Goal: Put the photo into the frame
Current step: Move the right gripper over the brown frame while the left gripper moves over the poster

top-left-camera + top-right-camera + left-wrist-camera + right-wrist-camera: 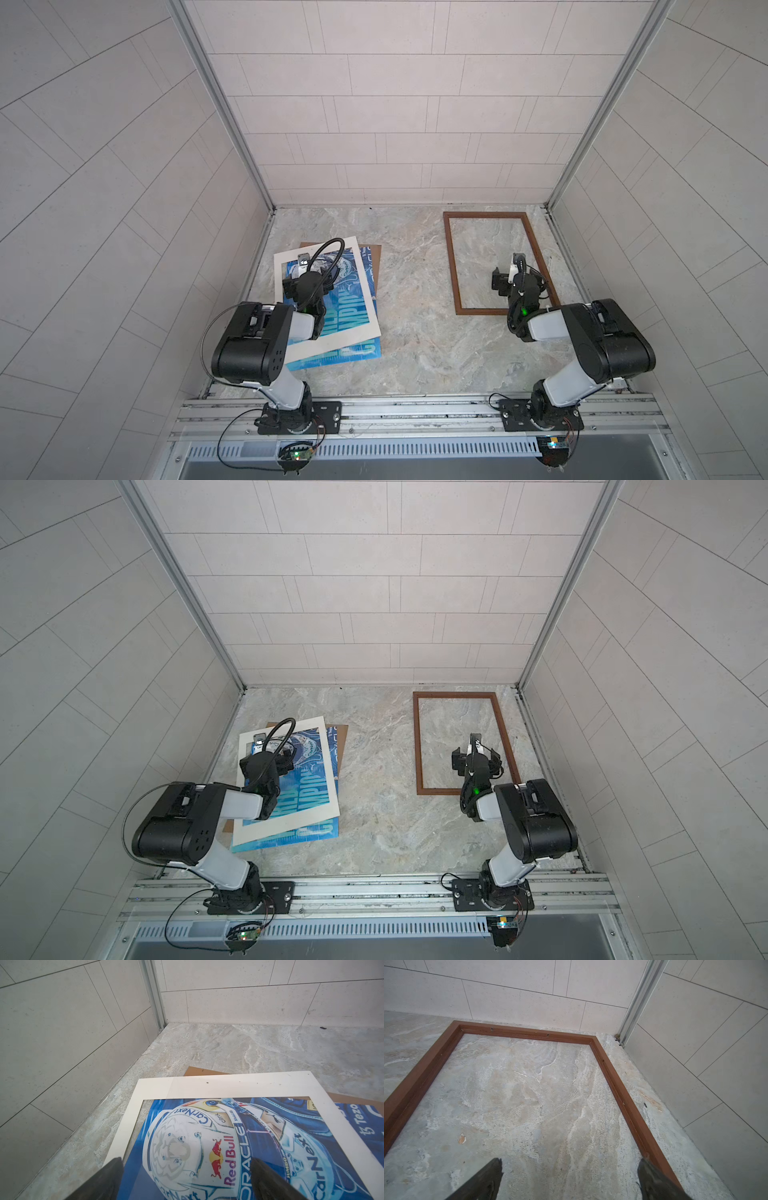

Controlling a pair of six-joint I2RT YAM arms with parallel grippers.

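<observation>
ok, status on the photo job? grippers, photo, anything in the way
Both open, empty: left gripper above photo, right gripper above frame. Photo flat on backing board, not yet in frame. In the way: white mat lying on photo.

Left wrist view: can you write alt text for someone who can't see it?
A blue photo of a white racing helmet lies under a skewed white mat border, atop a brown board on a marble table. The left hand hangs open over it, holding nothing.

The frame [425, 1073] looks like matt brown wood. The photo [228, 1147] is smooth printed paper; the counter [519, 1095], veined matt stone.
</observation>
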